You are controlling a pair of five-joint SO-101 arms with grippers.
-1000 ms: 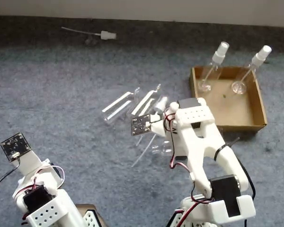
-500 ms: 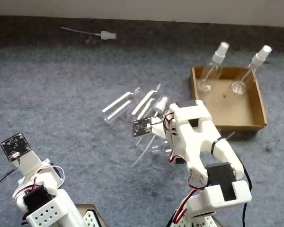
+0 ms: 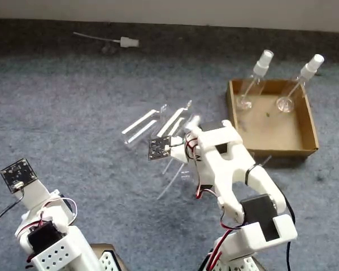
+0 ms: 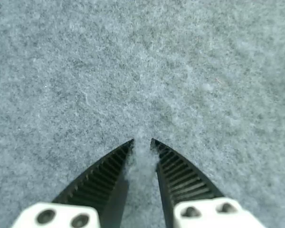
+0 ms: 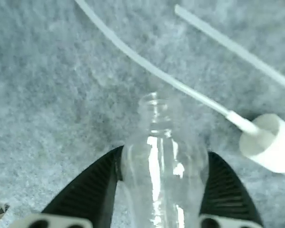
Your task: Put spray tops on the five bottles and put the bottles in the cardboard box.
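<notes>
Grey carpet [image 3: 73, 101] covers the whole work area. A dark strip [image 3: 158, 27] runs along its far edge, with a pale wall [image 3: 158, 8] behind.

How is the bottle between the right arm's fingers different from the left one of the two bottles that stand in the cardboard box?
The uncapped bottle at the right end effector shows a bare open neck; the boxed bottle wears a white spray top. The uncapped bottle is outside the cardboard box; the boxed bottle stands tilted inside it. Both are clear and look empty.
</notes>
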